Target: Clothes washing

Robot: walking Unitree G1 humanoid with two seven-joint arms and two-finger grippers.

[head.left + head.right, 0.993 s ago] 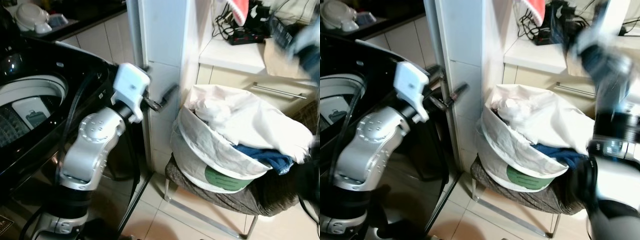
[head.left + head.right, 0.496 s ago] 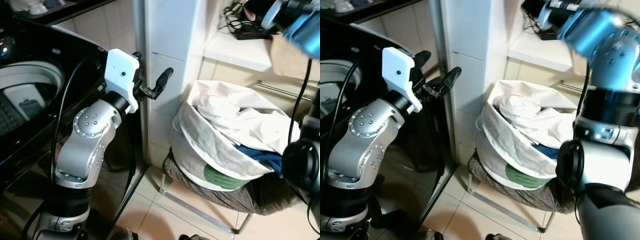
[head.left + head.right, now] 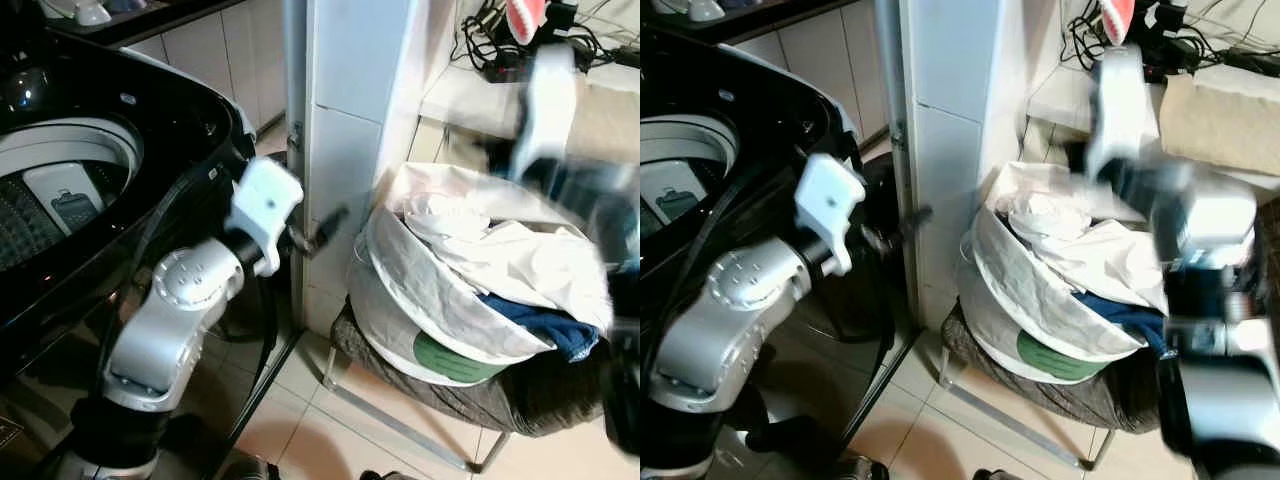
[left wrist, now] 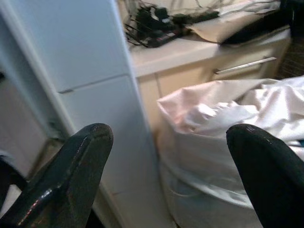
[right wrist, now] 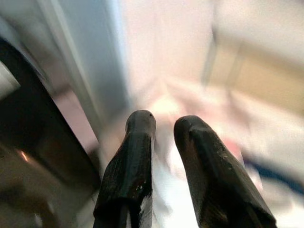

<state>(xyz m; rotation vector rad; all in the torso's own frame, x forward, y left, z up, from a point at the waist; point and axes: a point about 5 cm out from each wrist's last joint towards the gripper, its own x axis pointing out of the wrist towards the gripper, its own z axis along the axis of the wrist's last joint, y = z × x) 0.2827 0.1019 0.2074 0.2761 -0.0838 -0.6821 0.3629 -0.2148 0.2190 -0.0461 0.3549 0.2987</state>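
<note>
Washing machine (image 3: 120,140): glossy black casing that mirrors the room, around a pale drum rim. Left arm (image 3: 180,310): brushed silver metal with a matt white plastic wrist block; left gripper (image 4: 166,156) fingers (image 4: 71,166) are smooth black with a slight sheen. Laundry bag (image 3: 430,320), at 3 o'clock from that arm: matt white fabric, creased, holding soft white and blue cloth. Pillar (image 3: 350,120): smooth glazed white tile. Floor (image 3: 340,440): pale glossy tile.

home laundry corner | top-load washing machine (image 3: 70,190) | laundry basket (image 3: 440,310) | tiled floor (image 3: 330,430)
</note>
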